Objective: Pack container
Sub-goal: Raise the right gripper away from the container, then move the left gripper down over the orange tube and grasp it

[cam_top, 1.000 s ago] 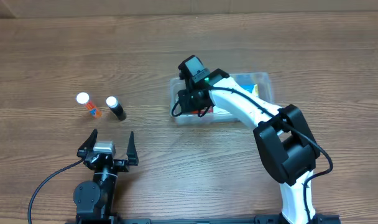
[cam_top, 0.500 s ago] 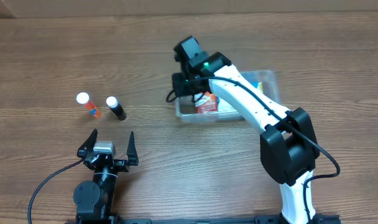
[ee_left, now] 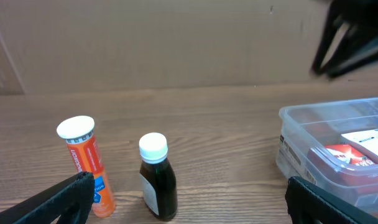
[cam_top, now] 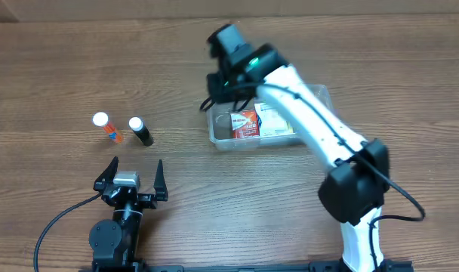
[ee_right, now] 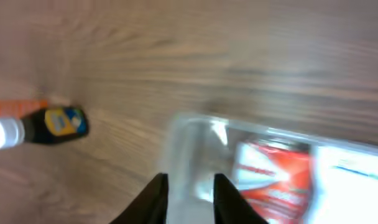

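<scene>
Overhead: the right gripper [cam_top: 215,92], blurred, had lifted away from inside the container [cam_top: 218,140] to its far-left corner. The container sat mid-table, with a red box [cam_top: 244,125] now uncovered inside it. The left gripper [cam_top: 131,172] rested with its fingers spread wide.

Left wrist: an orange tube [ee_left: 83,162] and a dark bottle [ee_left: 158,183] stood upright, unpacked, left of the container.

Right wrist: the fingers were narrowly parted and held nothing. One drop-off looked finished, with the tube and bottle probably next.

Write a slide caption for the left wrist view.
Orange tube and dark bottle stand upright left of the container holding small boxes.
</scene>
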You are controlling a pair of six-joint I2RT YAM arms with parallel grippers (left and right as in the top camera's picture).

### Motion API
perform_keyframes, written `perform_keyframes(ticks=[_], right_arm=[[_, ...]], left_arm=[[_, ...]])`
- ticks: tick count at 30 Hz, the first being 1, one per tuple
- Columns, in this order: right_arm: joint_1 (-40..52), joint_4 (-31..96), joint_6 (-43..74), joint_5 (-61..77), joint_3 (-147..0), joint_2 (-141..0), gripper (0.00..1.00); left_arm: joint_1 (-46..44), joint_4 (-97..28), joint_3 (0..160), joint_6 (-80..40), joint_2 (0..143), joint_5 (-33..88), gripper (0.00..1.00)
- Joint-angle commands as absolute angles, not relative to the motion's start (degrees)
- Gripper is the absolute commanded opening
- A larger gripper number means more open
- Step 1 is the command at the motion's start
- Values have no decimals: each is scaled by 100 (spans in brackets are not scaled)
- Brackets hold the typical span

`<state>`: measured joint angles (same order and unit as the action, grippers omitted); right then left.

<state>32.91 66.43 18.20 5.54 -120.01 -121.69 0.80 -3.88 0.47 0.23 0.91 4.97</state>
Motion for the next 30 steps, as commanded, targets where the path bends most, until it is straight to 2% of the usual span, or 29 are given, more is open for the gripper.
perform_keyframes(ticks=[1, 5, 9, 14, 18, 21, 25, 30], right_arm=[[2545, 7177, 1632, 305, -12822, -11225, 39], [1461, 7769, 1780, 392, -13131, -10412, 78], [270, 8095, 2023, 891, -13133, -9710, 100], [-1002, 8648, 2137, 1627, -13133, -9251, 100], [-1533, 9107, 2128, 1662, -13133, -9198, 100], [-1708, 9277, 2126, 1660, -13126, -9227, 100], [-1739, 9336, 2126, 1660, -13126, -9242, 100], [-1739, 9336, 2126, 1660, -13126, -9242, 100]], left_arm=[[110, -401, 32, 130, 69, 541, 100], [110, -401, 32, 128, 69, 539, 100], [110, -401, 32, 130, 69, 541, 100], [110, -169, 32, 128, 69, 563, 100], [110, -270, 32, 123, 69, 611, 100], [110, -377, 32, -108, 73, 744, 100], [110, -368, 32, -1087, 102, 827, 100], [106, -384, 95, -1531, 117, 1184, 100]])
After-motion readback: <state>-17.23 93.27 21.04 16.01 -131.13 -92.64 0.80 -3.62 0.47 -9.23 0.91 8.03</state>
